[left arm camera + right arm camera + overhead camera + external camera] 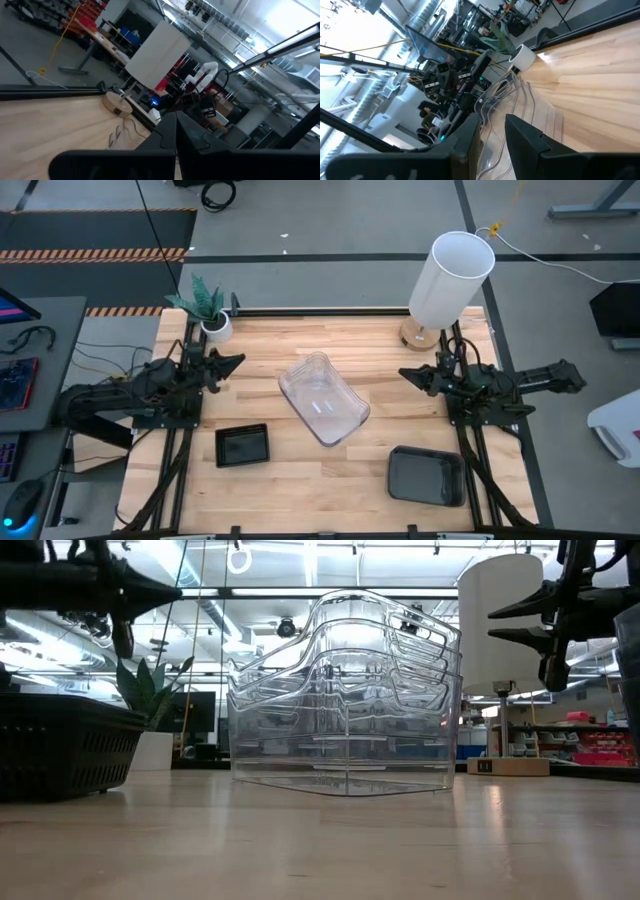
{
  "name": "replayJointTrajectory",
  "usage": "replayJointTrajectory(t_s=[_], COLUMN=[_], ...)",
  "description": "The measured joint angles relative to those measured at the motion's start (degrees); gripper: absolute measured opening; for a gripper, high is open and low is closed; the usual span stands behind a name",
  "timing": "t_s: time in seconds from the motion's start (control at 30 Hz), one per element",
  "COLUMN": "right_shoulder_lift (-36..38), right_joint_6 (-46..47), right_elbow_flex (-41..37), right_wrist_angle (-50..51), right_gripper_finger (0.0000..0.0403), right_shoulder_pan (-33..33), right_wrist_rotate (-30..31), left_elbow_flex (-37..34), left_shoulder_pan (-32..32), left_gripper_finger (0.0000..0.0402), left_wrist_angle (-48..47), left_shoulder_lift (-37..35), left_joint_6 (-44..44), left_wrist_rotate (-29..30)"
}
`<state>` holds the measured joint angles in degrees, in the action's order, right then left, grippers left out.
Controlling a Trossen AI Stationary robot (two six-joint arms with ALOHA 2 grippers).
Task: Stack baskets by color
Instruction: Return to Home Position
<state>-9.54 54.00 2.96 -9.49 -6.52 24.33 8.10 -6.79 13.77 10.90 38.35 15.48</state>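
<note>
A stack of clear baskets (323, 398) rests on its base mid-table, seen nested in the low view (345, 700). A small black basket (242, 445) sits near the front left, and a smoky-grey basket (427, 476) near the front right. My left gripper (237, 363) hovers shut, left of the clear stack, its fingers together in the left wrist view (175, 117). My right gripper (406, 374) hovers right of the stack, open, with nothing between its fingers (494, 120). Both grippers point level toward the stack and stay clear of it.
A tall white lamp shade (450, 280) on a wooden foot stands at the far right corner. A small white pot with a green plant (212, 315) is at the far left corner. Bare wood lies between the baskets and along the table's near edge (320, 515).
</note>
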Motion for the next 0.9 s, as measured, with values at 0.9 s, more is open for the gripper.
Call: replayJointTrajectory(t_s=[0.9], right_shoulder_lift=[-1.29], right_joint_6=[1.49], right_elbow_flex=[-2.58], right_wrist_angle=[-1.05], right_gripper_finger=[0.0005], right_shoulder_pan=[2.48], right_wrist_rotate=[-0.93], left_elbow_flex=[-7.61], left_shoulder_pan=[6.99], left_gripper_finger=[0.0003], left_wrist_angle=[-9.17], left_shoulder_lift=[-8.38], left_joint_6=[10.42], left_wrist_rotate=[3.92])
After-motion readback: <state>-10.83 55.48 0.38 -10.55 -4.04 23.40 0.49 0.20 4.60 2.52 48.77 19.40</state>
